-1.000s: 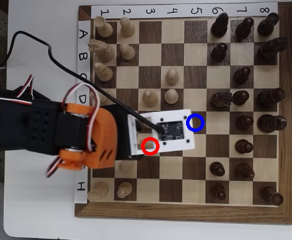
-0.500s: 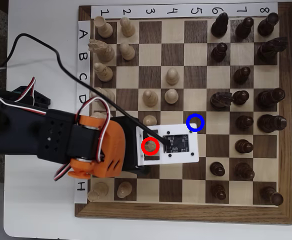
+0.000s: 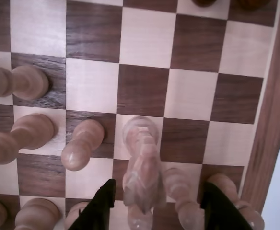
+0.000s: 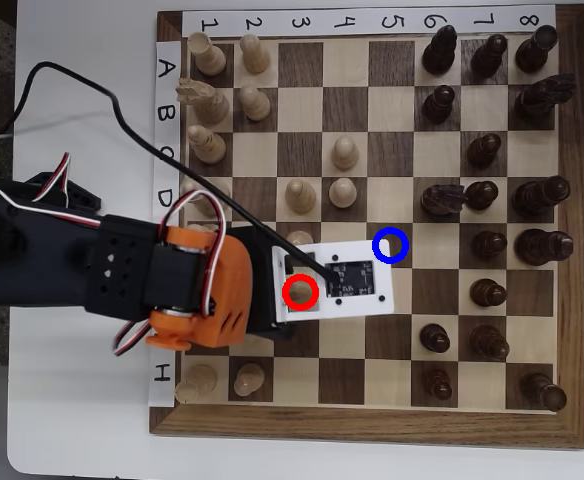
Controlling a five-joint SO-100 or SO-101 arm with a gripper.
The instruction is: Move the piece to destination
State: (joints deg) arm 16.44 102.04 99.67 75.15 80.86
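One pale knight sits red-ringed under the arm, blue-ringed square uncovered.

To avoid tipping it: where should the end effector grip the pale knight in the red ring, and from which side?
Grip the knight by its horse-shaped head, coming straight down from above: it stands upright with pale neighbours close, and the open end effector straddles it.

A wooden chessboard is laid on a white table. Dark brown pieces are ranged along the chessboard's right side, pale pieces along its left; several pale pieces are seen nearer its centre.
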